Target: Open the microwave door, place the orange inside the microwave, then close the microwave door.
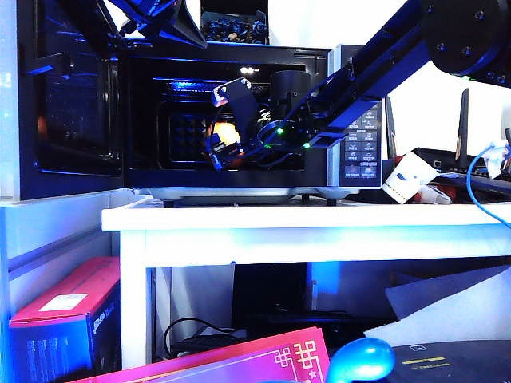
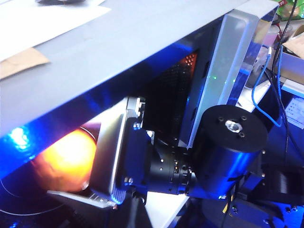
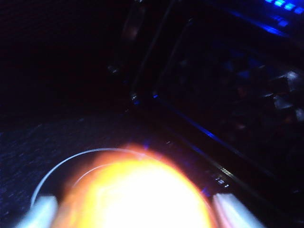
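The orange (image 3: 137, 194) is overexposed, blurred, and cut off between right gripper (image 3: 135, 211) fingertips.

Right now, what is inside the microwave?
The orange sits on the glass turntable between the right gripper fingers. The cavity floor beneath it is hidden.

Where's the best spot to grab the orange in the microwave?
Grip the orange across its round middle, coming in through the microwave's open front; walls close every other side. It's a ball, so two opposite sides work best. The right gripper sits that way, a finger each side. The left gripper is up by the microwave's top.
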`<state>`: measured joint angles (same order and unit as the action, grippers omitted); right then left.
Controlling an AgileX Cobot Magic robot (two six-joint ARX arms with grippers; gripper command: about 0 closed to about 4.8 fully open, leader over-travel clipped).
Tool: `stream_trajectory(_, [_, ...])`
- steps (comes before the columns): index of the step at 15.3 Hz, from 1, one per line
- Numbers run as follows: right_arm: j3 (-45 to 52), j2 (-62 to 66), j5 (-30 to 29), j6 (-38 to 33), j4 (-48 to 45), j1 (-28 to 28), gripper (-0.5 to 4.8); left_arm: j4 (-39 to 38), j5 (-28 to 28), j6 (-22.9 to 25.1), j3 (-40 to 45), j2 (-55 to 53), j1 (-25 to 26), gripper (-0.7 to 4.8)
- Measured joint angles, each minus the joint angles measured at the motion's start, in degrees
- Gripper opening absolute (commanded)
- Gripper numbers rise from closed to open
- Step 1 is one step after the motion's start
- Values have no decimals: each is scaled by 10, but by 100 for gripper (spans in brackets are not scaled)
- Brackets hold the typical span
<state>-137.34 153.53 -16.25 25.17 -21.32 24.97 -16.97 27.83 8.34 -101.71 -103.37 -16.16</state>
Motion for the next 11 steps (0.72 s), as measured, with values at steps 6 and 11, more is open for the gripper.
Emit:
stream_trajectory(6, [1, -32, 33, 8, 89, 0, 479, -8, 0, 0, 0, 0, 0, -5])
stream_trajectory(11, [1, -75, 39, 18, 203, 0, 479, -9, -10, 0, 1, -1, 0, -5])
